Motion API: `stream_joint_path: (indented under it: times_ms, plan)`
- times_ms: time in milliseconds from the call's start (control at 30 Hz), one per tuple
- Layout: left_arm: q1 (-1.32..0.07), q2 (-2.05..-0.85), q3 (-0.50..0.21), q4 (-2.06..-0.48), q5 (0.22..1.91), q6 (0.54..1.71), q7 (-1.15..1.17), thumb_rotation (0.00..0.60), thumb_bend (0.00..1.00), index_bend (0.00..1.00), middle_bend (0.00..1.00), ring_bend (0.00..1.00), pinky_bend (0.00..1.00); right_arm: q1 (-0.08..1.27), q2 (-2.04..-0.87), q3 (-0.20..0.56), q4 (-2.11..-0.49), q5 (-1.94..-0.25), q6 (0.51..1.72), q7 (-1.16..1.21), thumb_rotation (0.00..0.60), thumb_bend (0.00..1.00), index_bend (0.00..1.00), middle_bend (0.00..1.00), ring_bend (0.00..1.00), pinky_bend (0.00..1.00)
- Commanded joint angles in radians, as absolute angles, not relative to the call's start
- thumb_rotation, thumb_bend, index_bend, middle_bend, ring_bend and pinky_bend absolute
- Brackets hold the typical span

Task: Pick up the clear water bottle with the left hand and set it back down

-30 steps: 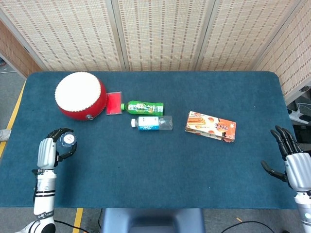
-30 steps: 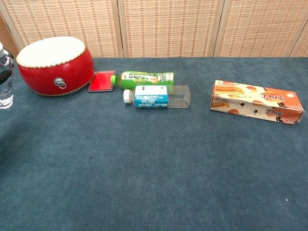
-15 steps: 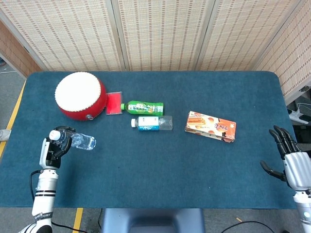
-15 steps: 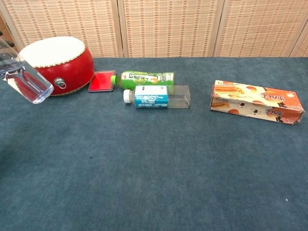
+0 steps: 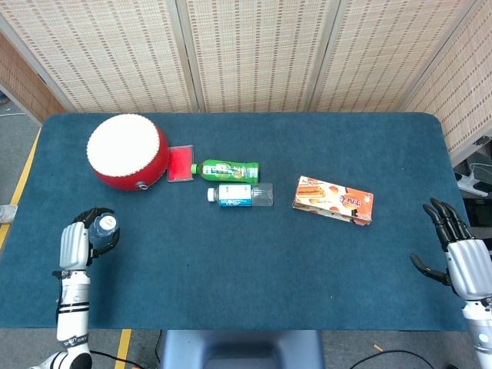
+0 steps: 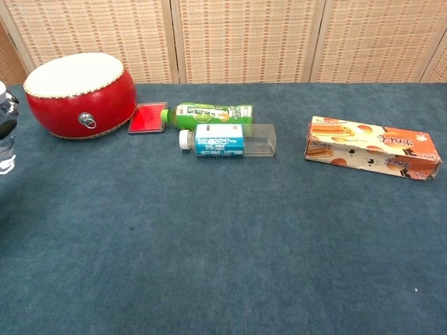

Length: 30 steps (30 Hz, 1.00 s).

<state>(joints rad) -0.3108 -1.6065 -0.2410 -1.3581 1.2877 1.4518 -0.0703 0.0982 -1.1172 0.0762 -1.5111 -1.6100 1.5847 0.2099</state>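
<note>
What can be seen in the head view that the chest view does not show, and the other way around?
Only the head view shows both robot hands: the left robot hand wrapped around the clear plastic water bottle, and the right robot hand, fingers spread, holding nothing. Only the chest view shows the metal ring clearly on the side of the round red drum, and the clear bottle's upright side at the left edge. Both show the drum, green bottle, blue-labelled bottle and orange snack box.

Silver-backed left hand (image 5: 81, 240) and right hand (image 5: 461, 257), black fingers, white forearms.
</note>
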Motion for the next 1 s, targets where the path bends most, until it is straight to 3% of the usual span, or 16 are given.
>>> stream_joint_path:
  times_ms: [33,300,500,733,1000]
  plan:
    - [-0.324,-1.658,-0.214,-1.334,1.317,1.491,-0.086,0.6,0.64,0.74,0.72,0.54,0.44,0.098,-1.117,0.076,-1.511,-1.611,1.585,0.211,0.6,0.17,0.0,0.0,0.0,0.2]
    - [-0.291,-1.544,-0.281,-1.597,1.22,1.331,-0.494,0.6,0.64,0.74,0.72,0.54,0.44,0.094,-1.131,0.092,-1.511,-1.583,1.594,0.174,0.6,0.17,0.0,0.0,0.0,0.2]
    - [-0.28,-1.49,-0.316,-1.661,1.229,1.28,-0.695,0.6,0.64,0.74,0.72,0.54,0.44,0.102,-1.124,0.098,-1.54,-1.535,1.545,0.124,0.6,0.17,0.0,0.0,0.0,0.2]
    - [-0.281,-1.5,-0.308,-1.634,1.258,1.314,-0.635,0.6,0.64,0.74,0.72,0.54,0.44,0.12,-1.077,0.077,-1.586,-1.52,1.461,0.124,0.6,0.17,0.0,0.0,0.0,0.2]
    - [-0.303,-1.575,-0.263,-1.476,1.275,1.394,-0.248,0.6,0.64,0.74,0.72,0.54,0.45,0.124,-1.063,0.075,-1.601,-1.51,1.443,0.123,0.6,0.17,0.0,0.0,0.0,0.2]
